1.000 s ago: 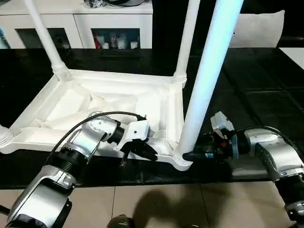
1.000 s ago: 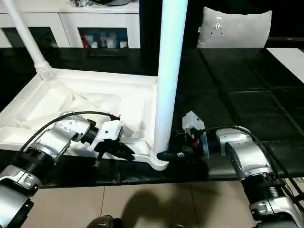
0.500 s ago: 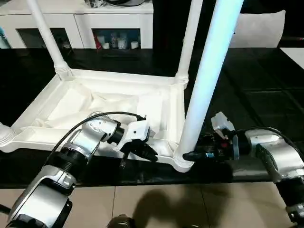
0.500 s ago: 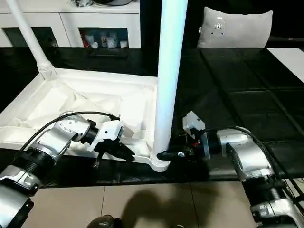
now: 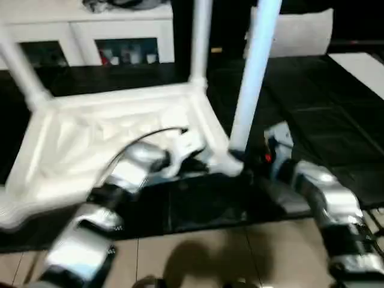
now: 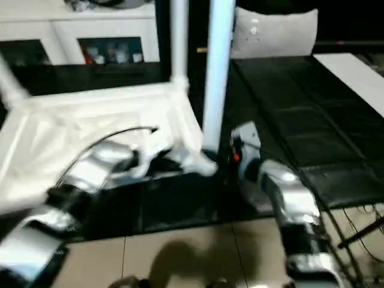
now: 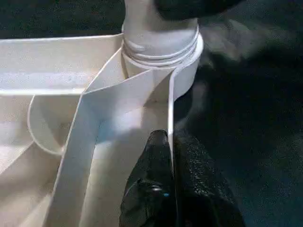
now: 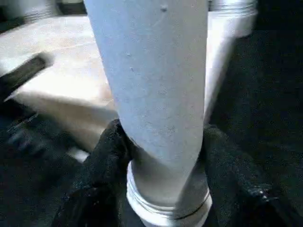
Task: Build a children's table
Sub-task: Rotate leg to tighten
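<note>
1. The children's table (image 5: 108,132) lay upside down on a black surface (image 5: 312,114), centre-left of the head frames, ribbed underside up.
2. Legs stood up from its corner sockets: one far leg (image 5: 200,42) at top centre, another (image 5: 18,66) at upper left, and the near leg (image 5: 255,72) right of centre.
3. The left gripper (image 7: 171,184) was pressed together, pinching the thin rim wall (image 7: 171,118) of the top just beside the near corner socket (image 7: 161,52).
4. The right gripper (image 8: 163,161) was spread around the base of the near leg, one finger (image 8: 106,156) on each side and touching it, so it gripped the leg just above the threaded collar (image 8: 168,205).
5. Step in hand, as I judged it: shifting and turning the whole table across the surface with both arms.
6. To do it well: keep the leg upright and in line with the socket, and move both arms together.
7. The left pinch needed to stay firm, as the light plastic top could swing on the smooth surface.
8. Risk: a cross-threaded or tilted leg. The collar looked close to the socket rim, though I could not tell whether it was fully seated.
9. A white cabinet (image 5: 90,36) stood at the top left, a pillow (image 5: 300,33) at the top right.
</note>
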